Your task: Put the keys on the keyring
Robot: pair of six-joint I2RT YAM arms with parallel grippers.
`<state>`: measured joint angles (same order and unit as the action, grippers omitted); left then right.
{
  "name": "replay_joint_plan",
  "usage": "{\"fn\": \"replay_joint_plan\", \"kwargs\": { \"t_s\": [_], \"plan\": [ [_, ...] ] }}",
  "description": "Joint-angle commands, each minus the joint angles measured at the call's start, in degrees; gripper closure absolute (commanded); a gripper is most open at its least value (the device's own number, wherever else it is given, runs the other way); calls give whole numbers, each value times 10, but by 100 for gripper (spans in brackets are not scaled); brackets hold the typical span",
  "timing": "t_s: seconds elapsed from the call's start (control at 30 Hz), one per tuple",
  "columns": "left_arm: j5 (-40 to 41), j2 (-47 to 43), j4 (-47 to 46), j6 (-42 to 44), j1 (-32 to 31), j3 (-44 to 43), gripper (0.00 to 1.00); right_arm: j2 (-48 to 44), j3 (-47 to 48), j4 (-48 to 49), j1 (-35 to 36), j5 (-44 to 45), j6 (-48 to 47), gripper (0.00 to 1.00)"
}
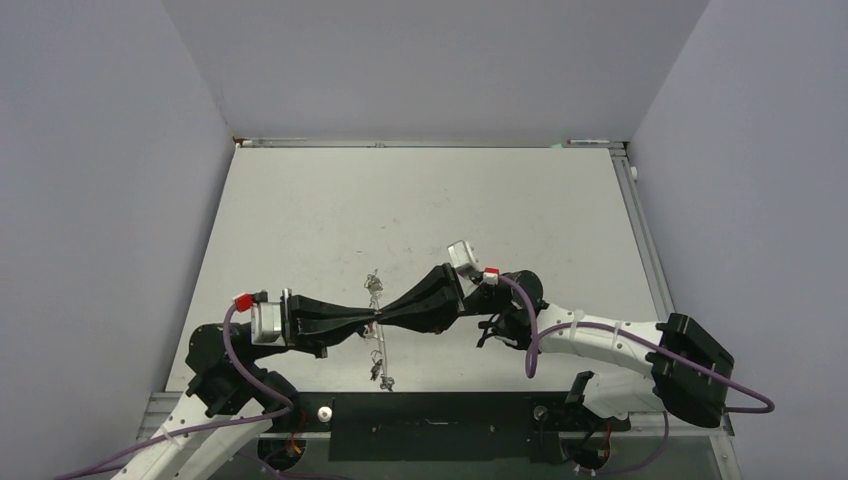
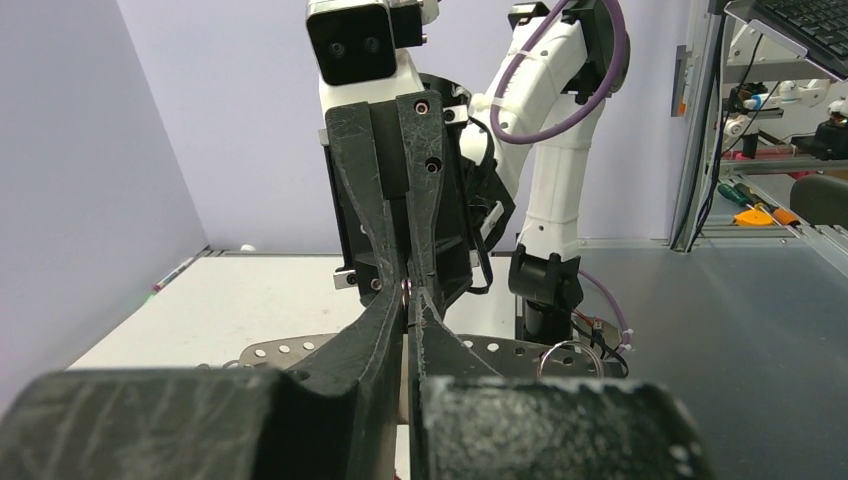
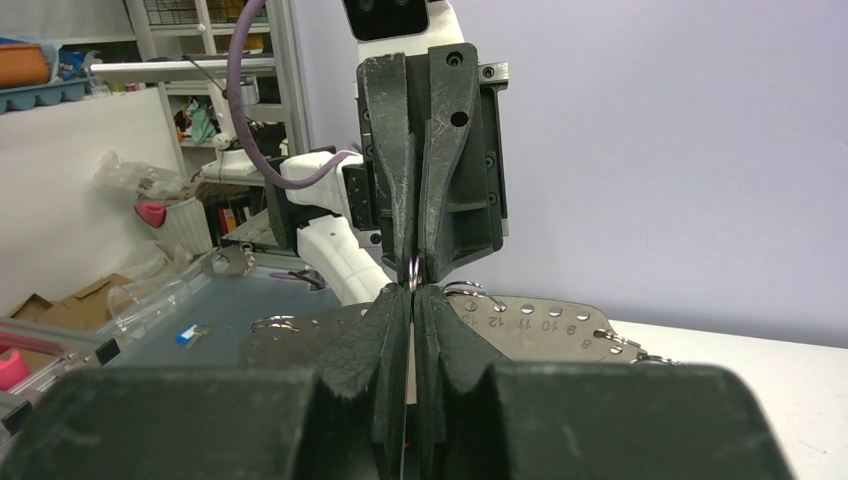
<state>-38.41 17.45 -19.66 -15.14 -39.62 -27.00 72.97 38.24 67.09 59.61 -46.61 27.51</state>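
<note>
Above white table, left gripper and right gripper clamp shut, seemingly on keyring.

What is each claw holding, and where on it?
Left claw and right claw both pinch the keyring by its thin wire, tip to tip; a metal plate with holes hangs from it.

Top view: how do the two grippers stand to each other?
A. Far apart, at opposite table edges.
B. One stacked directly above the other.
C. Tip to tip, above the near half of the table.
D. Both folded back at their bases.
C: the left gripper and the right gripper point at each other and their tips meet over the table; the wrist views show both shut on a thin metal ring.
</note>
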Motion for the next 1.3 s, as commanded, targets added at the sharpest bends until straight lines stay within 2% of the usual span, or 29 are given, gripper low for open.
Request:
{"fn": "replay_joint_plan", "kwargs": {
  "t_s": [0.0, 0.17, 0.37, 0.5, 0.6, 0.8, 0.93, 1.13, 1.17, 1.23, 1.27],
  "plan": [
    [26, 16, 65, 27, 3, -27, 100, 2, 43, 12, 15, -19, -15, 92],
    [34, 13, 100, 48, 3, -41, 100, -36, 59, -151, 16, -4, -105, 73],
    [33, 13, 125, 66, 3, -55, 100, -79, 87, -348, 14, 36, -219, 64],
    [25, 17, 138, 77, 3, -64, 100, -93, 103, -427, 9, 66, -265, 63],
    [18, 20, 147, 83, 3, -68, 100, -96, 112, -459, 5, 82, -282, 66],
    [5, 23, 147, 86, 3, -69, 100, -85, 124, -474, 2, 86, -295, 85],
    [2, 23, 158, 96, 3, -73, 100, -81, 130, -487, 1, 86, -305, 94],
    [2, 28, 175, 107, 3, -80, 100, -80, 133, -499, 0, 69, -319, 95],
    [6, 28, 174, 105, 3, -80, 94, -82, 129, -493, -2, 68, -317, 95],
    [7, 20, 168, 97, 3, -75, 65, -90, 119, -471, -8, 68, -308, 95],
    [9, 12, 161, 92, 3, -72, 57, -94, 113, -456, -13, 66, -298, 95]
  ]
}}
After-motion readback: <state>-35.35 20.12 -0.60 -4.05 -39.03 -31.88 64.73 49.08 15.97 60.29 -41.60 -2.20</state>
